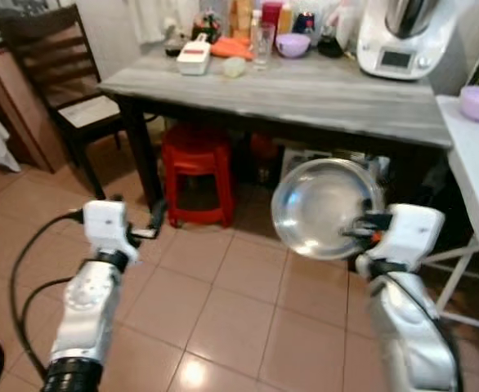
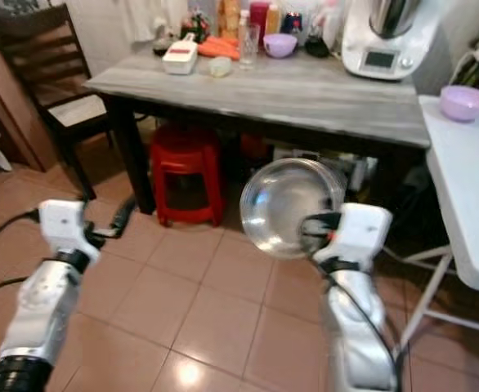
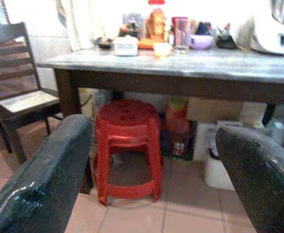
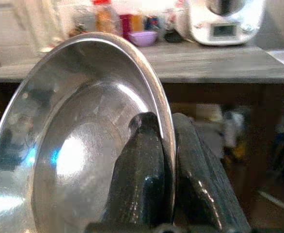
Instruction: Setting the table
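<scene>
Judging by the scene, little was done: a round shiny steel bowl (image 1: 325,208) was pinched by its rim in the right gripper (image 1: 362,226), short of the grey wooden table (image 1: 321,98); the left gripper (image 1: 154,222) was held spread, empty.

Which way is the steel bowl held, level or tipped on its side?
Tipped: the steel bowl shows its empty inside to the camera, rim pinched by the right pincer.

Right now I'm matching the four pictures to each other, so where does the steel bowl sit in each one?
Left eye view: steel bowl, right of centre, pinched at its rim by the right end effector.
Right eye view: centre.
Left wrist view: not in it.
Right wrist view: close up, left and centre.
Shared landmark: grey table.
</scene>
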### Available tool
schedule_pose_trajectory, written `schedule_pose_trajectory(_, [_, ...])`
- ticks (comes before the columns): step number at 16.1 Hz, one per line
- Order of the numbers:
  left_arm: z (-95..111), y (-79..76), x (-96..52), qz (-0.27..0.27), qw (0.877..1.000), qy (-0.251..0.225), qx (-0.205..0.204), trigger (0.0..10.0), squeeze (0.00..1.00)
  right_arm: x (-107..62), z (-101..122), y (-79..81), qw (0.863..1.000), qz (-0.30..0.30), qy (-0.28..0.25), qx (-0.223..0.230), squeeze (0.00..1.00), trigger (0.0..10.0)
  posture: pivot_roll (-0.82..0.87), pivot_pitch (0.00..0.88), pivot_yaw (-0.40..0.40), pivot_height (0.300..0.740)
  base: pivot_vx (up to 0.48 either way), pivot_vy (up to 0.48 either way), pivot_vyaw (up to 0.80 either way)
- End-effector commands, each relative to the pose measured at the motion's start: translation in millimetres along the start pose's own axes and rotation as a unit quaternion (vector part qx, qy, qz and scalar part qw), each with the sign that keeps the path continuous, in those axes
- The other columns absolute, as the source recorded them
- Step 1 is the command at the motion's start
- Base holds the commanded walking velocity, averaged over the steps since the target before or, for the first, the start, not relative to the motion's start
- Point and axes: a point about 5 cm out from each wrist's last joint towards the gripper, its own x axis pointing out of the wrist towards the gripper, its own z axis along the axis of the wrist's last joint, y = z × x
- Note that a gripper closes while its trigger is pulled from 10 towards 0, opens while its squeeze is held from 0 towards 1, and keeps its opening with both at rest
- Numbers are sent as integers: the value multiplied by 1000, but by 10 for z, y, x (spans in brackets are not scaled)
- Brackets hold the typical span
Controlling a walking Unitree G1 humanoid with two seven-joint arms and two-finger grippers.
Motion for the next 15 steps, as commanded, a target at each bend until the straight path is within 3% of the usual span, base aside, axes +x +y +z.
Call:
schedule_pose_trajectory(1, [25, -86, 29, -19, 1000, -6, -4, 10000, 0, -1, 65, -76, 1000, -10, -12, -6, 0, 10000, -13, 0, 20, 740, 0, 0, -506])
schedule_pose_trajectory(6, [37, -133, 27, -37, 999, -12, -12, 10000, 0, 1, 76, -70, 1000, -9, -15, -4, 0, 10000, -16, 0, 20, 740, 162, 0, -725])
schedule_pose_trajectory(15, [42, -167, 51, -44, 999, -14, -16, 10000, 0, 11, 88, -44, 1000, -1, -21, -8, 0, 10000, -18, 0, 25, 740, 315, 0, 46])
